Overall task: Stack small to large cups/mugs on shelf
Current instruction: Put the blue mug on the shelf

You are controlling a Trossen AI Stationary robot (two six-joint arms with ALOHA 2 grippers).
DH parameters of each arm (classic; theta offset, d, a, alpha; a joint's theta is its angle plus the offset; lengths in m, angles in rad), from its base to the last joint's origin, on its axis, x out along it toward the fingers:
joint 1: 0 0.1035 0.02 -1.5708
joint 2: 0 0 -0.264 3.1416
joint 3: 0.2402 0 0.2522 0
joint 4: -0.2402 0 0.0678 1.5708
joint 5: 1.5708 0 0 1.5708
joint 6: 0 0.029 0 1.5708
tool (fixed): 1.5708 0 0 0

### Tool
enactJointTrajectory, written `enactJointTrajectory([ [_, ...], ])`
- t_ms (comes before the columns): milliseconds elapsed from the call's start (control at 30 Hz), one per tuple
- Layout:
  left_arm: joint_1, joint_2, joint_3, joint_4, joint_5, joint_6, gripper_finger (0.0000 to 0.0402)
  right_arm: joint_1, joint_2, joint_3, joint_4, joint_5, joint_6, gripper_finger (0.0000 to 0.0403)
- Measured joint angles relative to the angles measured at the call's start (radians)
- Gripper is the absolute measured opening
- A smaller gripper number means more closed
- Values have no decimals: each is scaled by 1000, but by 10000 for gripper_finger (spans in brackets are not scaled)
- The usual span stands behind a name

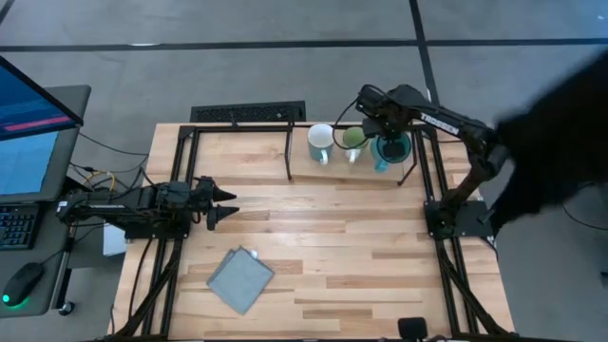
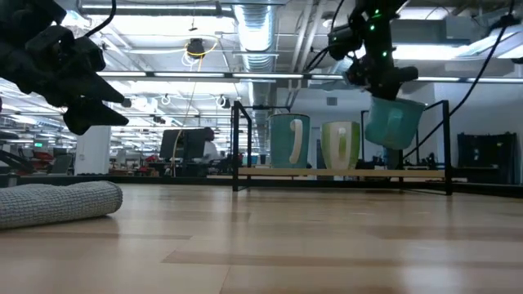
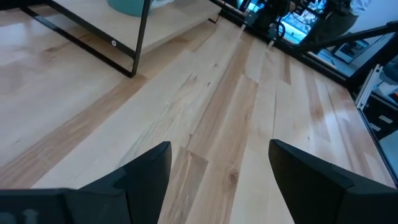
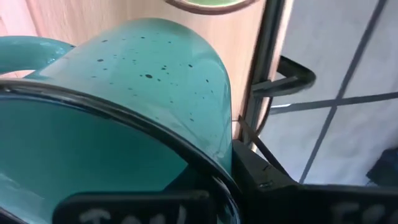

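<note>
The left hand (image 1: 231,205) hovers low over the desk (image 1: 332,247), fingers spread and holding nothing, its arm stretched in flat from the desk's left edge and pointing toward the middle. A grey folded cloth (image 1: 239,279) lies just beside it, nearer the front edge. Well ahead of it stands the shelf (image 1: 304,163), bearing the white mug (image 1: 321,142) and, touching or just beside it, the light green mug (image 1: 353,141).

The right hand (image 1: 378,123) is clenched on the rim of the teal mug (image 2: 394,121), one finger inside the mouth and one outside, as the right wrist view shows. The mug hangs tilted below that hand, lifted clear above the shelf's right end, next to the green mug.

The mugs look glazed ceramic: stiff, fairly heavy, slick, and liable to chip if knocked together. A rim pinch seems workable but lets the mug swing; the wall opposite the handle looks the steadier hold. The right arm reaches in from the desk's far right, wrist bent downward.
</note>
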Motion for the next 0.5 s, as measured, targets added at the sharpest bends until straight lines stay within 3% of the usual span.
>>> enactJointTrajectory([
  [167,0,0,0,1,0,0,261,1,69,0,3,55,-50,38],
  [500,0,0,0,1,0,-14,261,-20,114,0,41,54,-119,38],
])
